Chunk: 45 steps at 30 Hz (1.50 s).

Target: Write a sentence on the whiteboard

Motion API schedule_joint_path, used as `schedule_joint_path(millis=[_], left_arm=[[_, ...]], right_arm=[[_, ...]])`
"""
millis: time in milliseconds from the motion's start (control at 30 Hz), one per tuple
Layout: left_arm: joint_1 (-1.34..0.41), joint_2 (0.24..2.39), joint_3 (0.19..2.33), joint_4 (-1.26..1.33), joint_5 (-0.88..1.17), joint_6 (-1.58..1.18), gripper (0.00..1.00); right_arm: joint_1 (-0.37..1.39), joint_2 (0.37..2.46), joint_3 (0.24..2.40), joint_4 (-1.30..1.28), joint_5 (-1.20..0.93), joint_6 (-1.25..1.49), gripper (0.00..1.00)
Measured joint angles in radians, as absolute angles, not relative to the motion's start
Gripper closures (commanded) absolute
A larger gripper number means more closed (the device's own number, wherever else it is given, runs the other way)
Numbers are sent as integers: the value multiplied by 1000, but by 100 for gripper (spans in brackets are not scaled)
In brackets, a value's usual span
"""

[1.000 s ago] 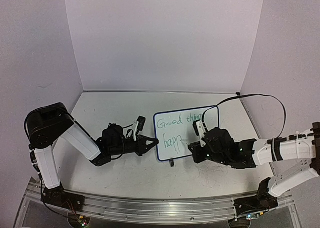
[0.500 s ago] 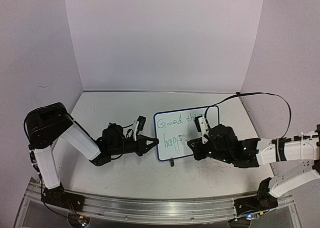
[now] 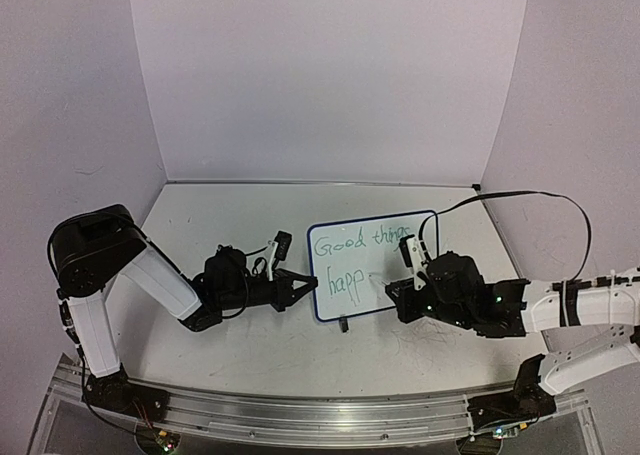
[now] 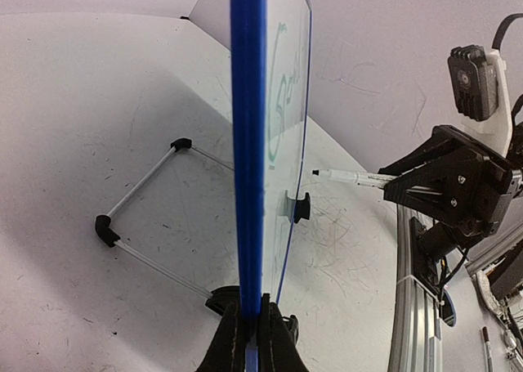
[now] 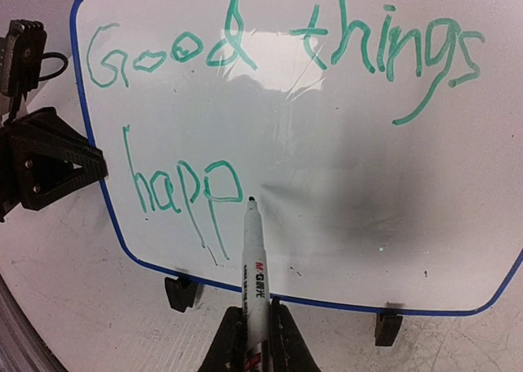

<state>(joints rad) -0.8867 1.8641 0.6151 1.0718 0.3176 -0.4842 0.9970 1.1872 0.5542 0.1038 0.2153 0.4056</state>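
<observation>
Whiteboard, one only, stands upright on two black feet near the middle of the table. Left claw is clamped tight on the whiteboard's 9 o'clock edge. Right claw, at the whiteboard's 5 o'clock, is closed around one marker. The marker's tip is just off the white surface, at 3 o'clock of the last letter. Sentence reads in two green lines: two whole words, "Good things", above, and one part-word, "happ", below.
</observation>
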Motion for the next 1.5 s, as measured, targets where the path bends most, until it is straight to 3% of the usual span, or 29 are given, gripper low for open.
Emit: schedule_joint_path(millis=[1500], left_arm=[[-887, 1864, 615, 1070, 318, -480, 100]], right_arm=[[997, 1185, 544, 105, 229, 337, 100]])
